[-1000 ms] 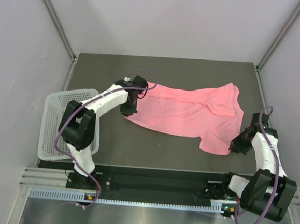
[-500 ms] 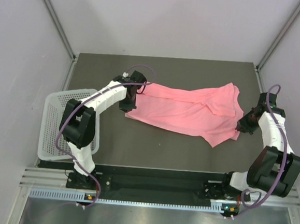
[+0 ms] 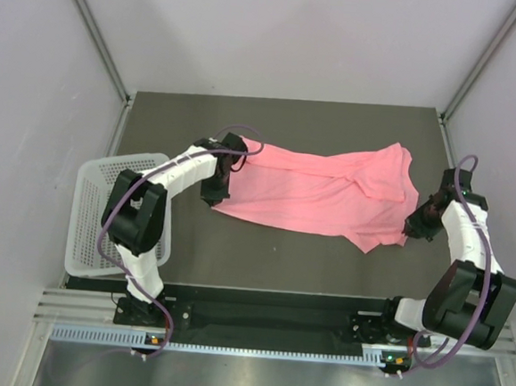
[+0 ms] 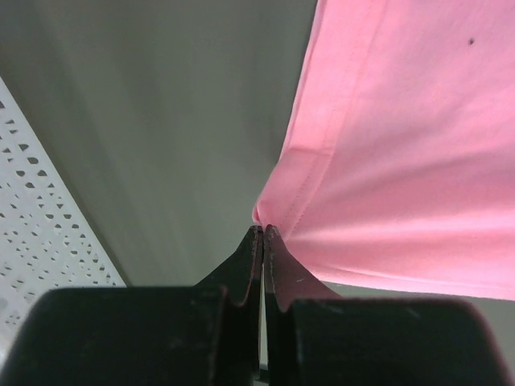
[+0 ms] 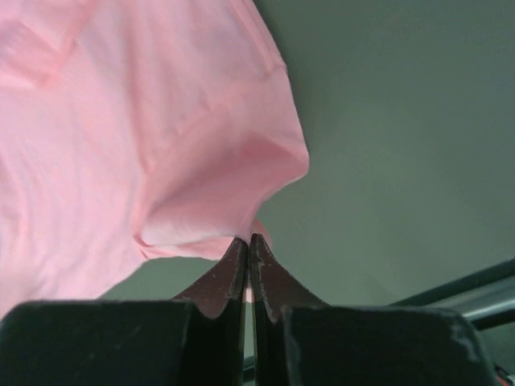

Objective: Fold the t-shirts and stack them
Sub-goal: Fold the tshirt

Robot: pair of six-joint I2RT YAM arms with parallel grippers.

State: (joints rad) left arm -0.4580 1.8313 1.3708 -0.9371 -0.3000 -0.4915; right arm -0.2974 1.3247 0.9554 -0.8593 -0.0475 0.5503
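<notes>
- t-shirt (image 3: 320,196) lies rumpled on the table (image 3: 262,251), long axis left-right; I can't tell the neck end.
- left gripper (image 4: 263,235) clamped on its left hem corner, right gripper (image 5: 248,240) clamped on the right corner.
- My read: spreading step. Next I'd tension both corners and lay it flat.

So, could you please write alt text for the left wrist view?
The left hand is shut on a hemmed corner of the pink t-shirt, which spreads up and right over the dark table. A white perforated basket shows at lower left.
</notes>
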